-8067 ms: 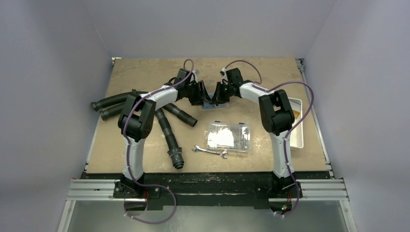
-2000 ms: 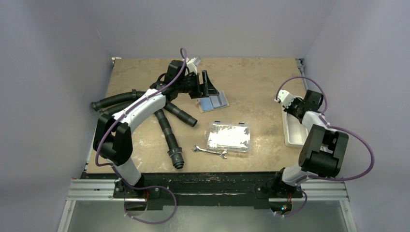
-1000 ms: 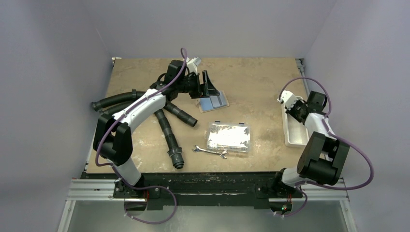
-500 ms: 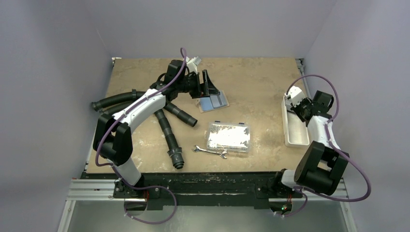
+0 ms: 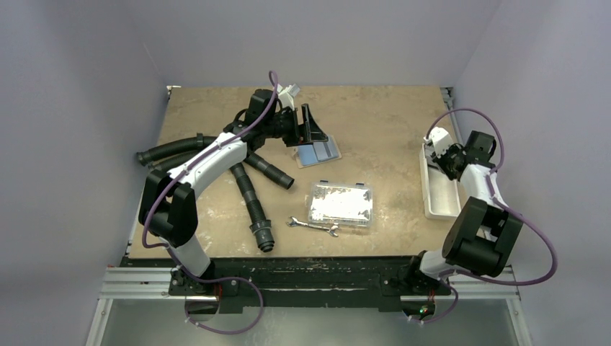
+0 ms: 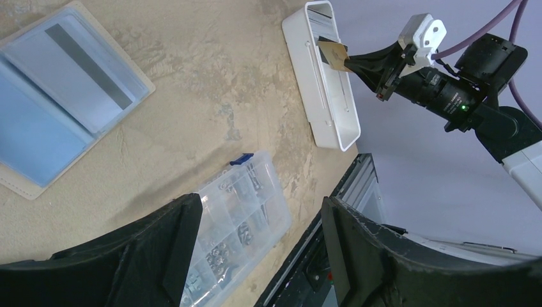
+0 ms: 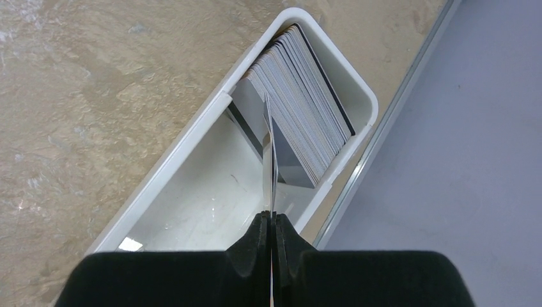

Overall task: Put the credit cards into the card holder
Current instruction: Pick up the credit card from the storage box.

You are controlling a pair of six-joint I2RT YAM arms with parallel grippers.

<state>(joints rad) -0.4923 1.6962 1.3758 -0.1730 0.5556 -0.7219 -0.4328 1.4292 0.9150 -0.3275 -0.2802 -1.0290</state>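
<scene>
The card holder (image 5: 319,153) lies open on the table, grey-blue inside with a tan edge, and light-blue cards fill its pockets (image 6: 64,115). My left gripper (image 5: 306,130) hovers well above its far-left side, open, with nothing between the fingers (image 6: 259,217). A stack of credit cards (image 7: 307,128) stands on edge in the far end of the white tray (image 7: 192,137). Over the tray, my right gripper (image 7: 271,220) is shut on a single credit card (image 7: 271,160), seen edge-on. The left wrist view shows that card (image 6: 332,52) held above the tray.
A clear plastic compartment box (image 5: 340,203) of small hardware sits mid-table, with a wrench (image 5: 313,227) in front of it. Black corrugated hoses (image 5: 248,187) sprawl on the left. The white tray (image 5: 439,205) lies along the table's right edge, by the wall.
The right wrist has moved a long way over to the tray, and its jaws are still shut on a card. The left arm has risen from the card holder and opened its gripper wider.
</scene>
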